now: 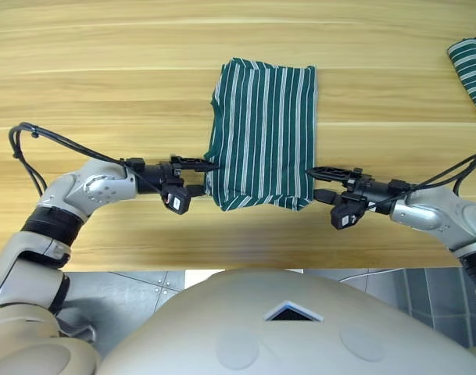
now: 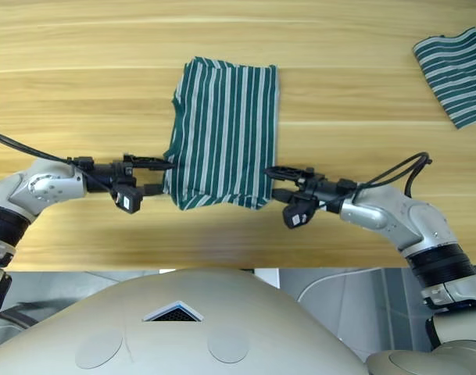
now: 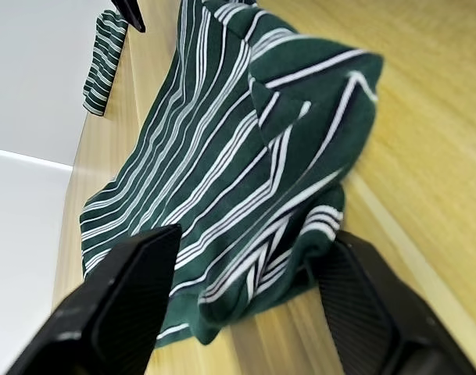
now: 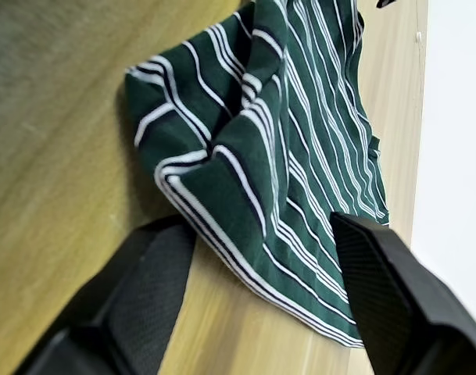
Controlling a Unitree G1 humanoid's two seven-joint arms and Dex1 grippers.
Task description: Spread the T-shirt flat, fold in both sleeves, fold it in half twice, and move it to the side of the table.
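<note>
The T-shirt [image 1: 263, 133], dark green with white stripes, lies folded into a tall rectangle on the middle of the wooden table [image 1: 105, 78]. My left gripper [image 1: 198, 176] is at the shirt's near left corner, open, its fingers straddling the bunched layers of the corner [image 3: 300, 226]. My right gripper [image 1: 322, 184] is at the near right corner, also open, with the folded edge [image 4: 222, 164] between its spread fingers. Both grippers sit low over the tabletop.
A second striped green garment [image 2: 455, 72] lies folded at the far right of the table. The table's front edge [image 1: 144, 268] runs just behind both forearms. Bare wood stretches to the left and beyond the shirt.
</note>
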